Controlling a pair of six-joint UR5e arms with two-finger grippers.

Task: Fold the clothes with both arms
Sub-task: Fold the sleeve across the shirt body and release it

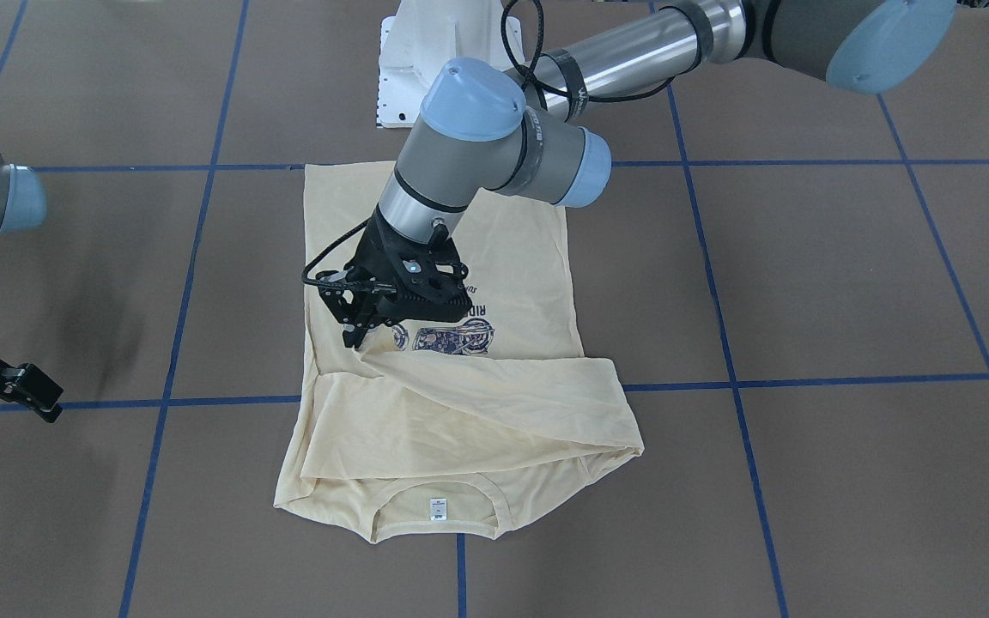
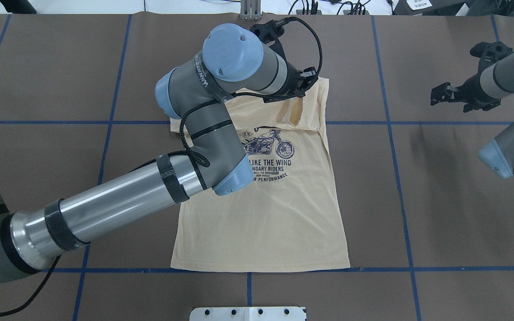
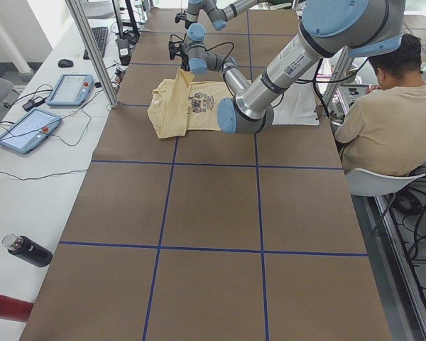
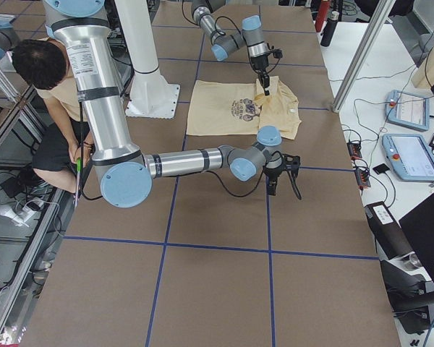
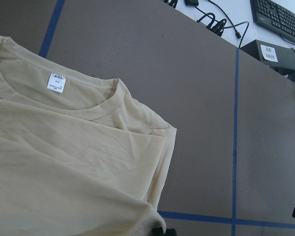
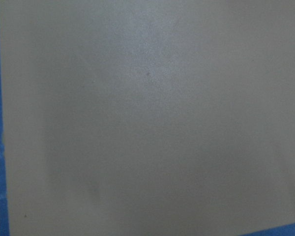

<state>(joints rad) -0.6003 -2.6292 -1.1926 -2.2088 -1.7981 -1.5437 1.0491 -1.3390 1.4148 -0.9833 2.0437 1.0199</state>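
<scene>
The cream-yellow T-shirt (image 1: 460,412) lies on the brown table with its navy motorcycle print (image 2: 268,145) face up. Its neck label (image 1: 438,509) is on the side away from the robot. A fold of fabric runs across the collar end. My left gripper (image 1: 355,336) reaches over the chest and is shut on that fold's edge, holding it slightly raised (image 2: 293,111). The left wrist view shows the collar and label (image 5: 56,82), with a black fingertip at the fabric's lower edge. My right gripper (image 1: 27,396) is open and empty above bare table, well to the side of the shirt (image 2: 444,96).
The white pedestal base (image 1: 434,60) stands at the robot's edge of the table. Blue tape lines (image 1: 718,378) grid the brown surface. A seated person (image 3: 383,121) is beside the table. Teach pendants (image 3: 28,128) and bottles (image 3: 28,250) lie on the side bench.
</scene>
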